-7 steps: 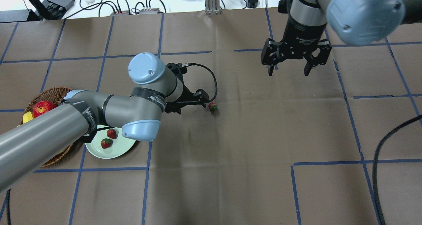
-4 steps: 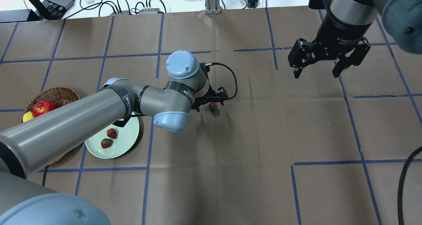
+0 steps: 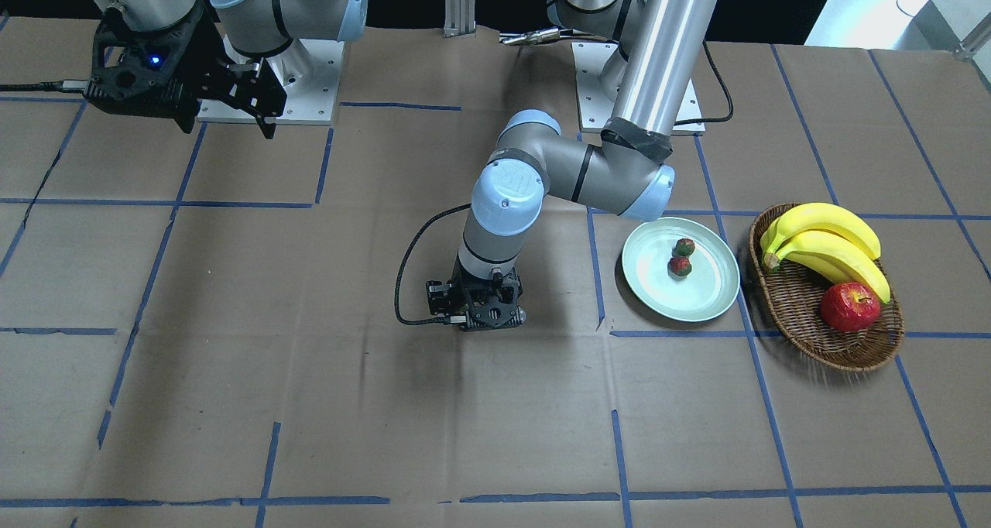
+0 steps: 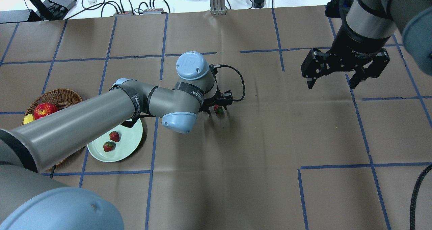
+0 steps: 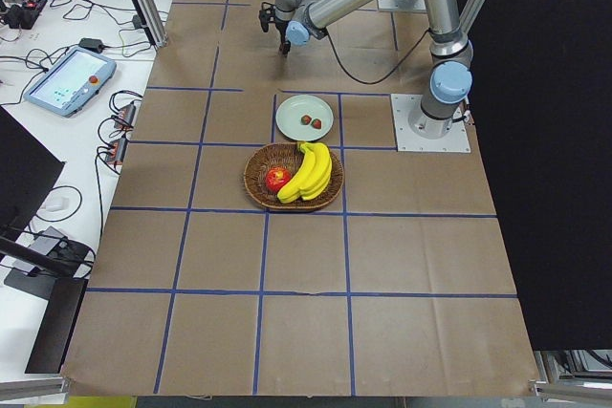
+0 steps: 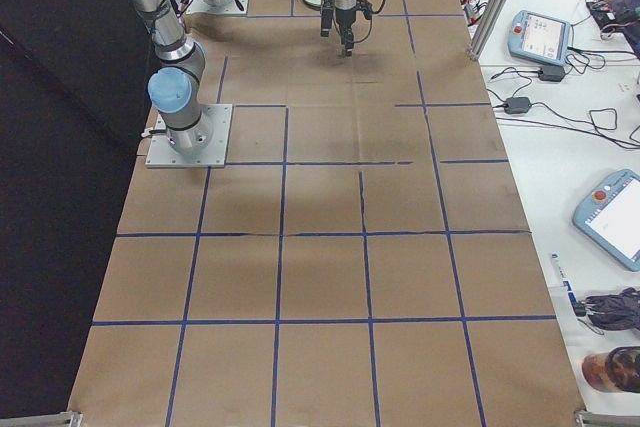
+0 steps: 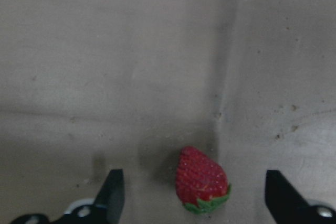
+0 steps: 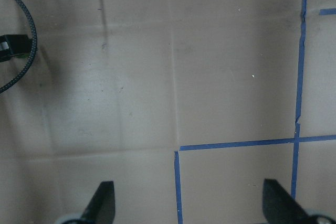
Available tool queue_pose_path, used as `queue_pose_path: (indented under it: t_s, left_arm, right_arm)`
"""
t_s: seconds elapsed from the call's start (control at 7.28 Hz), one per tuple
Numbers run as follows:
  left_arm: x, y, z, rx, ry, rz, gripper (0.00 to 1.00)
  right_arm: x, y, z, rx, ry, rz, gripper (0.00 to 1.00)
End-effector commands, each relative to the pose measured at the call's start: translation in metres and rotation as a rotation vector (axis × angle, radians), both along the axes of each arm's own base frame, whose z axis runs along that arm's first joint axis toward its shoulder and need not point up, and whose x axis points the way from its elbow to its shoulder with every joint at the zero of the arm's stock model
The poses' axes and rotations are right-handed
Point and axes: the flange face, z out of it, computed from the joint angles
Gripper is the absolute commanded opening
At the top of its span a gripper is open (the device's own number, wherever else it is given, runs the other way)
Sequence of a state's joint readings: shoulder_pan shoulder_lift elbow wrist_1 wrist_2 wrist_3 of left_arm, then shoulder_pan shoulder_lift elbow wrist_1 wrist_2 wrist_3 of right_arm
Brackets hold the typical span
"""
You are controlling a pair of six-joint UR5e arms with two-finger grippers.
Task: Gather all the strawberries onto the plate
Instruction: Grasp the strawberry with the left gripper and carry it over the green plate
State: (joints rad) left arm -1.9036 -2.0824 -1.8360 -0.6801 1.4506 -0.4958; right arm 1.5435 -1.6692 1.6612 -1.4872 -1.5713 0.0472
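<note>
One small red strawberry [image 4: 219,109] lies on the brown paper near the table's middle. My left gripper [image 4: 216,107] is open and low over it. In the left wrist view the strawberry [image 7: 201,180] sits between the two fingertips [image 7: 113,190], touching neither. In the front view the gripper [image 3: 476,315] hides it. Two more strawberries [image 4: 114,136] [image 4: 108,146] lie in the pale green plate [image 4: 128,135], also shown in the front view [image 3: 701,296]. My right gripper [image 4: 331,84] is open and empty, high over the far right.
A wicker basket [image 3: 805,323] with bananas [image 3: 828,241] and a red apple [image 3: 850,306] stands beside the plate. My left forearm passes over the plate's edge in the overhead view. Cables and devices lie beyond the table's far edge.
My left gripper has moved right and come down around the strawberry on the paper. My right gripper has moved away to the right.
</note>
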Motion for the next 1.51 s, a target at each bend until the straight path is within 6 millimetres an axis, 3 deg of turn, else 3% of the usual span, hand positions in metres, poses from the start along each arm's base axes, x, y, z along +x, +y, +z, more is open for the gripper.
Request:
queue_pose_path:
  t_s: [0.0,0.27,0.41,0.55,0.69,0.82,0.96,1.1,1.24,1.37]
  left_arm:
    - [0.001,-0.002,0.003,-0.006,-0.001,0.003,0.0]
    - [0.011,0.001,0.026,-0.042,-0.002,-0.059,0.0]
    - [0.042,0.011,0.043,-0.029,-0.145,-0.159,0.0]
    - [0.083,0.033,0.068,-0.022,-0.264,-0.316,0.0]
    - [0.137,0.061,0.081,0.004,-0.278,-0.35,0.0]
    - [0.194,0.085,0.074,0.03,-0.28,-0.413,0.0]
    - [0.231,0.102,0.059,0.052,-0.272,-0.447,0.0]
    - [0.254,0.103,0.044,0.023,-0.287,-0.454,0.04]
    - [0.26,0.104,0.04,0.018,-0.287,-0.452,0.2]
    - [0.26,0.103,0.04,0.018,-0.286,-0.449,0.61]
  right_arm:
    - [0.001,-0.002,-0.002,-0.008,-0.004,-0.012,1.0]
    - [0.004,-0.007,-0.004,-0.013,-0.01,-0.006,1.0]
    - [0.004,-0.017,-0.005,-0.013,-0.013,-0.005,1.0]
    - [0.004,-0.025,-0.001,-0.008,-0.01,-0.004,1.0]
    - [0.003,-0.026,-0.001,-0.008,-0.002,0.007,1.0]
    - [0.003,-0.026,-0.001,-0.011,-0.005,0.007,1.0]
    - [0.002,-0.027,-0.001,-0.011,-0.003,0.007,1.0]
    - [0.003,-0.027,-0.001,-0.011,-0.005,0.008,1.0]
    - [0.003,-0.027,-0.001,-0.013,-0.007,0.008,1.0]
    - [0.003,-0.029,-0.002,-0.016,-0.004,0.011,1.0]
